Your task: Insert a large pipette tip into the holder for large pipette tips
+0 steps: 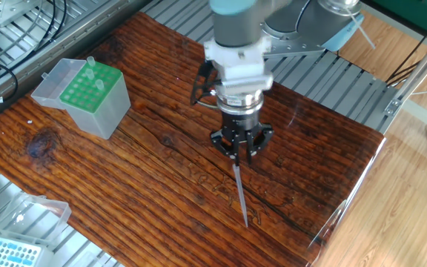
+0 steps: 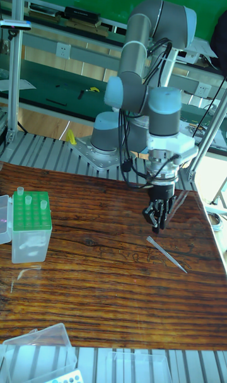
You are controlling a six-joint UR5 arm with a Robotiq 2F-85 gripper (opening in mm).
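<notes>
The large pipette tip (image 1: 241, 194) (image 2: 168, 255) is a thin grey cone slanting over the wooden table, its fine point resting on the wood at the right. My gripper (image 1: 240, 154) (image 2: 156, 227) hangs over its thick end, fingers partly open and not shut on that end. The holder for large pipette tips (image 1: 93, 95) (image 2: 31, 224), a translucent box with a green hole plate, stands at the table's left, well away from the gripper. Its clear lid (image 1: 51, 84) is swung open, and three tips stand in its holes.
A flatter box with a light blue grid top (image 1: 7, 252) (image 2: 65, 377) and a clear lid (image 1: 34, 211) (image 2: 39, 344) sits off the table's front left corner. Metal slats surround the wooden table (image 1: 161, 178), whose right edge lies close to the tip.
</notes>
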